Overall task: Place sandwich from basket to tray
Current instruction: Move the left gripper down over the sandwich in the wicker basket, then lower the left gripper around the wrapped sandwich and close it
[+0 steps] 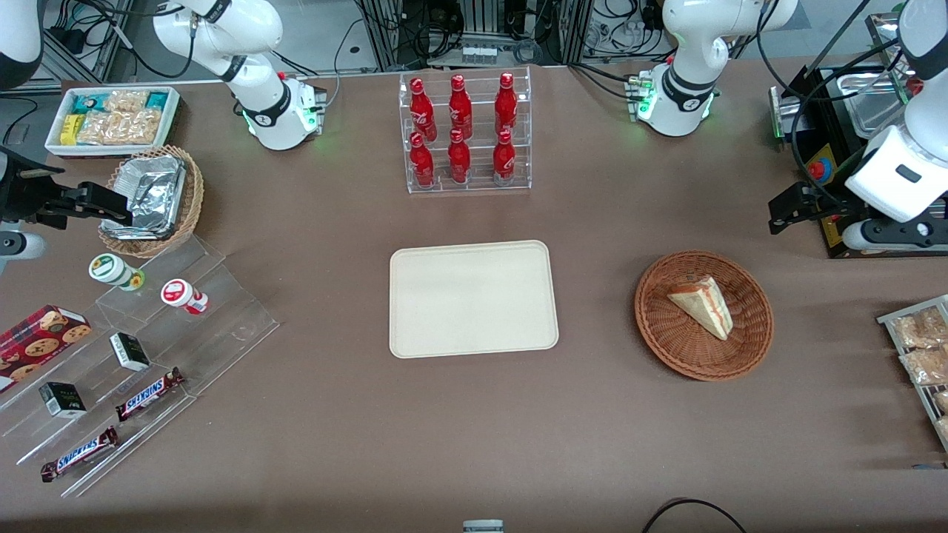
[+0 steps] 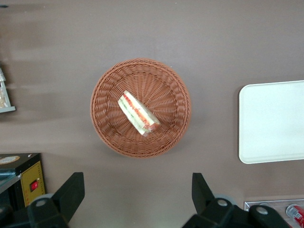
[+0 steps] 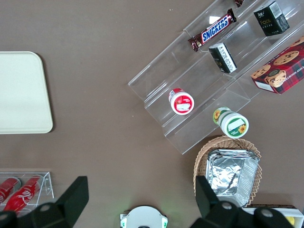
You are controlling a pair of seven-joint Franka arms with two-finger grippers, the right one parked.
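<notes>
Your tool (image 2: 135, 192), jaws apart, hangs above the worktop (image 1: 592, 414); sandwich (image 1: 703, 303) lies in basket (image 1: 755, 337), at 3 o'clock of tray (image 1: 474, 298).

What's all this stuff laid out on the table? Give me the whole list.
sandwich: one, pale wedge, in the basket
basket: one, reddish-brown wicker, toward the working arm's end
tray: one, cream, mid-table
bottles: six, red, in a clear rack
foil containers: silver, in a lighter basket
white bin: one, holding snack packets
Snickers bars: two, on clear steps
cookie box: one, red
small black boxes: two, on the steps
pincer: black, open, above the table beside the basket
</notes>
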